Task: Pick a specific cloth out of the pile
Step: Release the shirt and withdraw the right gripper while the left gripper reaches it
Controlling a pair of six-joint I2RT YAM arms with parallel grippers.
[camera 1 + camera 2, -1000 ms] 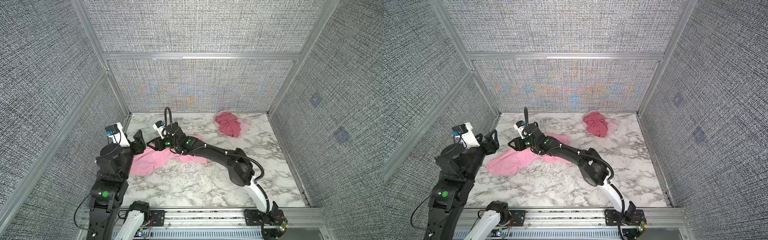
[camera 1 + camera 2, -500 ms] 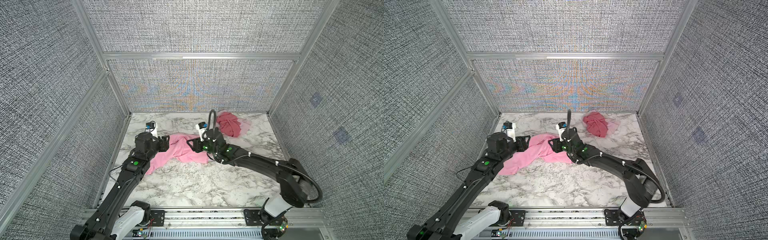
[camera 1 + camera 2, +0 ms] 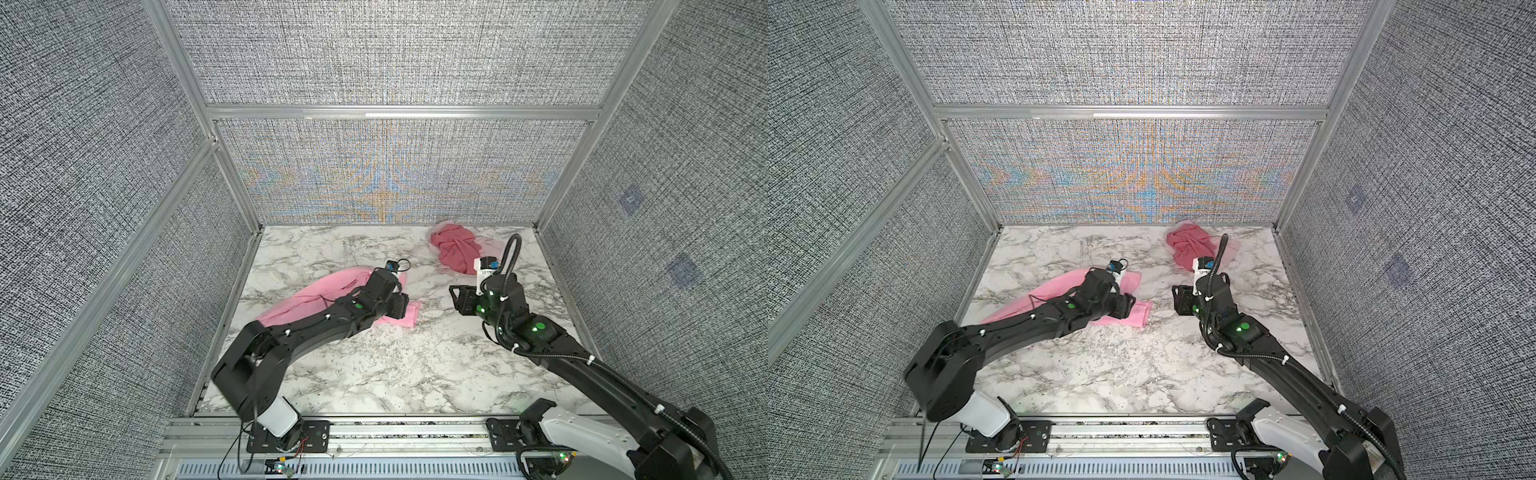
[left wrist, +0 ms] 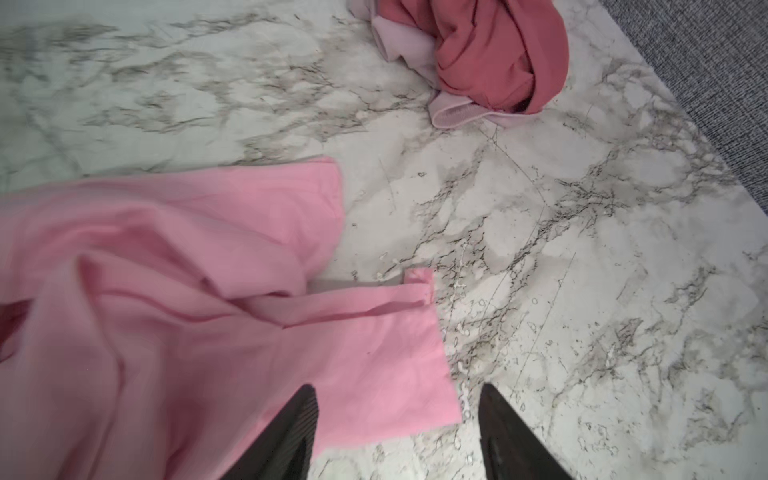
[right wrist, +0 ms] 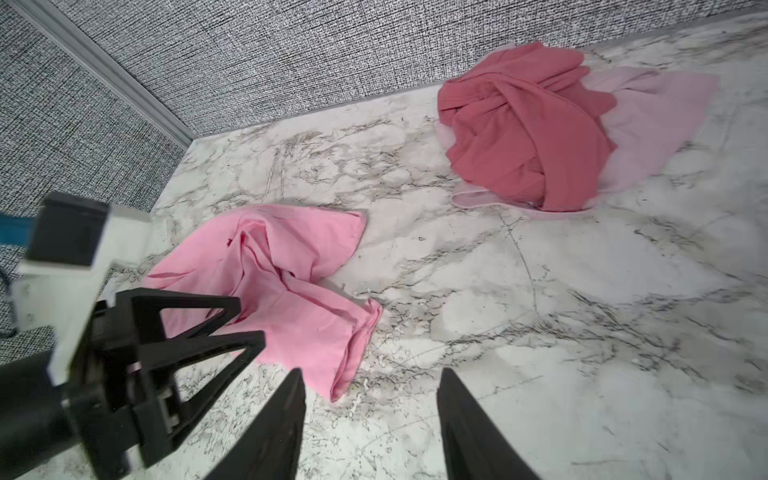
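The cloth (image 3: 316,291) lies left of centre on the tabletop (image 3: 374,374), well apart from the pile (image 3: 455,253) at upper right. It is likely light and limp, best pinched at the hemmed corner under the left gripper (image 4: 397,388), whose jaws are parted and empty, as are those of the right gripper (image 5: 372,372).

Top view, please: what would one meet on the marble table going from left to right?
cloth → pile. The left gripper hangs over the cloth and the right gripper lines up with the pile, so neither is placed.
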